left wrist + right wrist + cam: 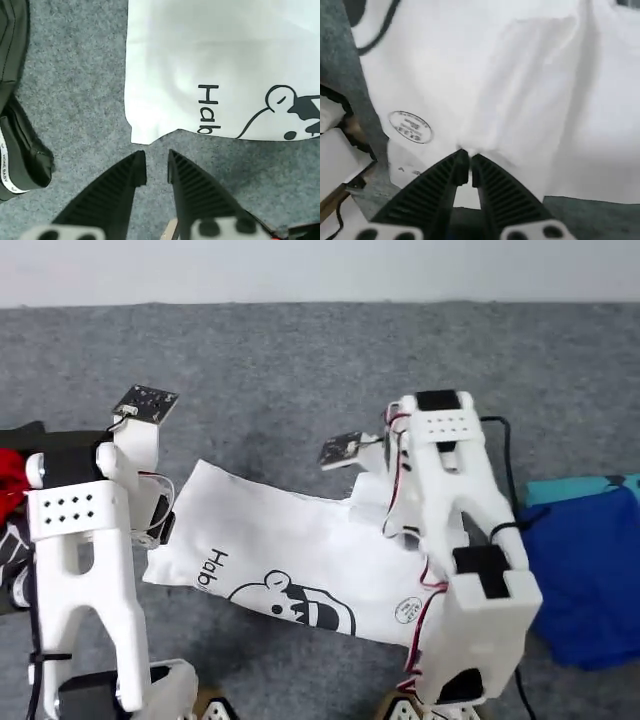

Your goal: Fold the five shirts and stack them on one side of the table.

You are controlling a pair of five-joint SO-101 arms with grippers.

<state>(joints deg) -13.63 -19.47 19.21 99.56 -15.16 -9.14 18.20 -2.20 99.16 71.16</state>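
Grey felt covers the surface [300, 350] where the right hand [468, 158] pinches the white shirt [290, 540], seemingly for folding, while the left hand [156, 161] hangs slightly parted, empty, beside its hem.

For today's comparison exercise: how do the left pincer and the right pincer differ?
The left pincer is open and holds nothing; the right pincer is shut on the white shirt. The left pincer sits over the grey table beside the shirt's edge; the right sits over the cloth. Both are black and ribbed.
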